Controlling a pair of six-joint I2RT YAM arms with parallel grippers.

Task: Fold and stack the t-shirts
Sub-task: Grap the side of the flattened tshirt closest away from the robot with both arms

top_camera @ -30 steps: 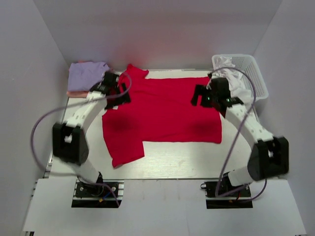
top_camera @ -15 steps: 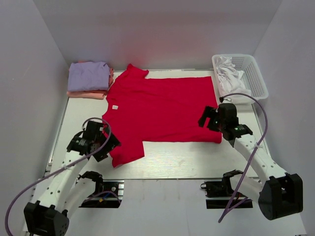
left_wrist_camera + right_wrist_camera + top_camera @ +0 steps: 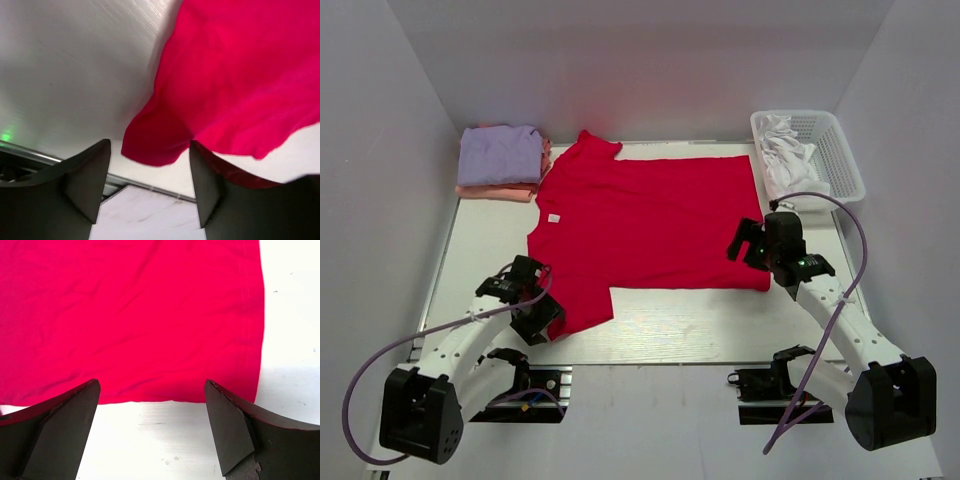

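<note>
A large red t-shirt lies spread flat in the middle of the table. A folded lavender shirt sits on a salmon-pink one at the back left. My left gripper is open at the tip of the red shirt's near-left sleeve. In the left wrist view that sleeve ends just beyond my open gripper. My right gripper is open at the shirt's near-right hem corner. In the right wrist view the hem shows between the fingers of the open gripper, which is over the shirt.
A white lattice basket holding white cloth stands at the back right. Grey walls close in the table on the left, back and right. The table's near edge runs just behind the left gripper and well behind the right.
Both arms have pulled back from the shirt's far part to its near edge. In the last half second the left gripper moved closer to the sleeve tip; the right barely moved.
</note>
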